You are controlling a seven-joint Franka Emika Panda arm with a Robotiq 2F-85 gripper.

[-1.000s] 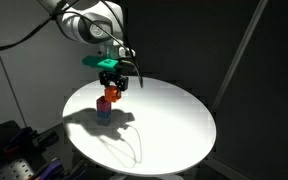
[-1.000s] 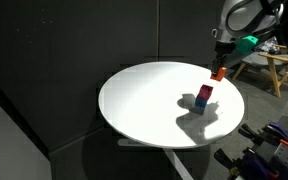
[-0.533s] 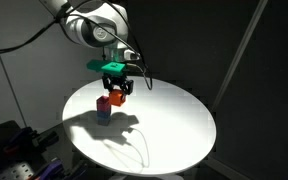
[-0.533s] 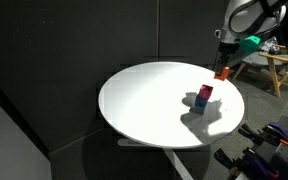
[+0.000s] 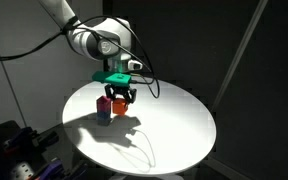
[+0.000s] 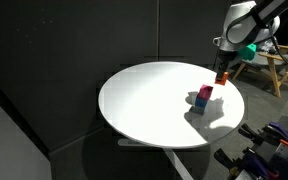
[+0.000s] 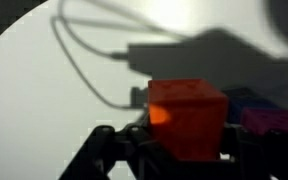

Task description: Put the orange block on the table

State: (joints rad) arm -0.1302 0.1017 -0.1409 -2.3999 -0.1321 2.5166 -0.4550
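My gripper is shut on the orange block and holds it well above the white round table, beside a small stack. The stack is a maroon cube on a blue cube. In an exterior view the gripper holds the orange block beyond the maroon cube and blue cube. In the wrist view the orange block sits between the dark fingers, with the maroon cube at the right edge.
The table is ringed by black curtains. A wooden chair stands behind it. Grey equipment sits below the table's edge. Cable shadows fall across the table top.
My gripper has moved sideways away from the stack and lower toward the table, with the orange block still in it. The stack has not moved.
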